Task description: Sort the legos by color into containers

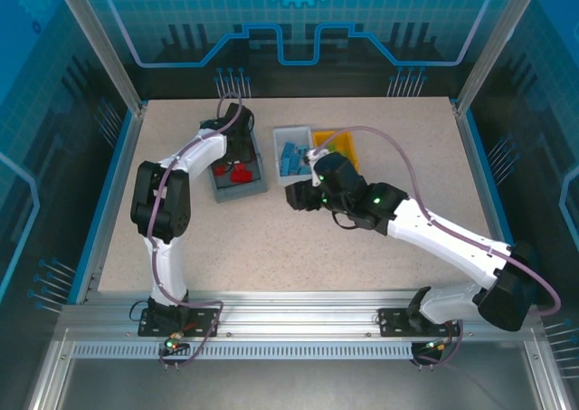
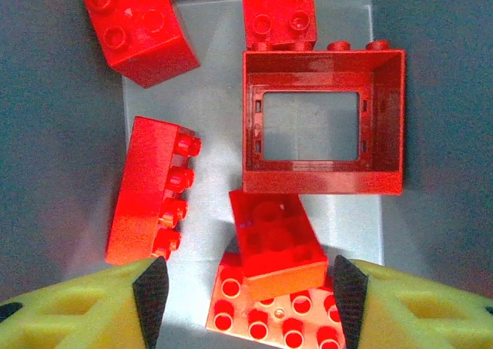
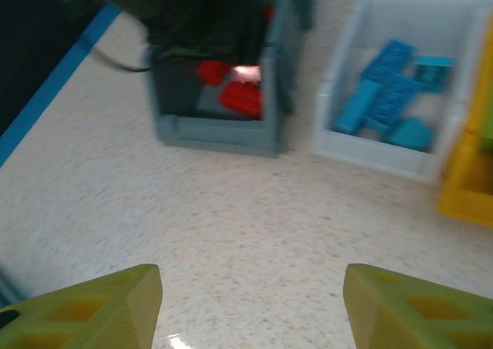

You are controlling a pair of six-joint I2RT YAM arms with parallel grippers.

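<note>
Speckled beige laminate tabletop (image 1: 317,238) (image 3: 231,210) with a blue edge strip (image 1: 116,185) along its sides. Three bins sit directly on it, in a row in the far half. Dark grey rectangular plastic bin (image 1: 240,191) (image 3: 216,129) on the left, slightly skewed. Small white rectangular plastic bin (image 1: 277,157) (image 3: 370,160) near its right side, with a strip of tabletop between them. Small yellow-orange plastic bin (image 1: 348,143) (image 3: 462,187) just beside the white one, on its right.
</note>
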